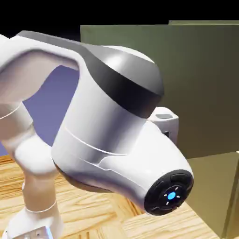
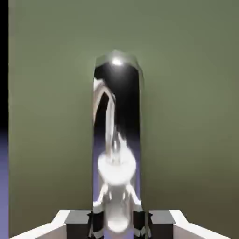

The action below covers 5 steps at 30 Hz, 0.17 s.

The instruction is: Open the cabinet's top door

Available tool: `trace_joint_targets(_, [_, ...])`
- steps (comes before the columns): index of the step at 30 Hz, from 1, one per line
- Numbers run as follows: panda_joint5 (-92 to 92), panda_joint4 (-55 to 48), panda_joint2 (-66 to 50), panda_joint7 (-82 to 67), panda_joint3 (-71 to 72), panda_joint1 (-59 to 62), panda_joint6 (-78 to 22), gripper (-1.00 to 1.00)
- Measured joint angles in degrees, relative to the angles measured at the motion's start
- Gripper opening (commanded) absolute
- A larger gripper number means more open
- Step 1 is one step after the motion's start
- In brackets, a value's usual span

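Right up close to the camera in the exterior view, it's the white arm (image 1: 100,123) — a big bent joint filling the middle, its rounded end turned down toward the exterior view's right. On that end sits a black disc (image 1: 169,192), a blue light (image 1: 172,195) glowing at its centre, and a dark grey band sweeps over the top of the joint.

Behind it, over on the exterior view's right, stands the olive-green cabinet (image 1: 207,182), on the far side of that bulky wrist. Its top door (image 2: 49,116) spreads across nearly the whole hand view, flat and matte, with a strip of black and blue-violet backdrop (image 2: 3,182) down the left edge.

And here's the contact, at the bottom of the hand view: the gripper (image 2: 119,225) is clamped on the silver handle (image 2: 116,126), one finger on each side of the bar. The handle runs up the middle of that picture — rounded at its top, shiny enough to mirror the pale arm. From the exterior view the grip itself is hidden behind the arm, while pale wood-grain flooring (image 1: 102,212) shows below.
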State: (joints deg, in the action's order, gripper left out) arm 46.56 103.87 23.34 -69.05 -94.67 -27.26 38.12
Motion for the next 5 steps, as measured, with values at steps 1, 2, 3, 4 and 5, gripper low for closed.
trace_joint_targets(1, [-0.5, -1.0, 1.3, 0.8, -1.2, -2.1, 0.1, -1.0])
trace_joint_targets(2, [-1.0, -2.2, 2.6, 1.7, -2.4, -4.1, 0.1, -1.0])
trace_joint_targets(3, [-1.5, -3.4, 3.9, 2.6, -3.5, -6.2, 0.0, -1.0])
trace_joint_targets(4, [-2.0, -4.8, 5.3, 3.6, -4.7, -8.3, -0.1, -1.0])
trace_joint_targets(5, [-2.4, -6.3, 6.8, 4.6, -5.8, -10.4, -0.3, -1.0])
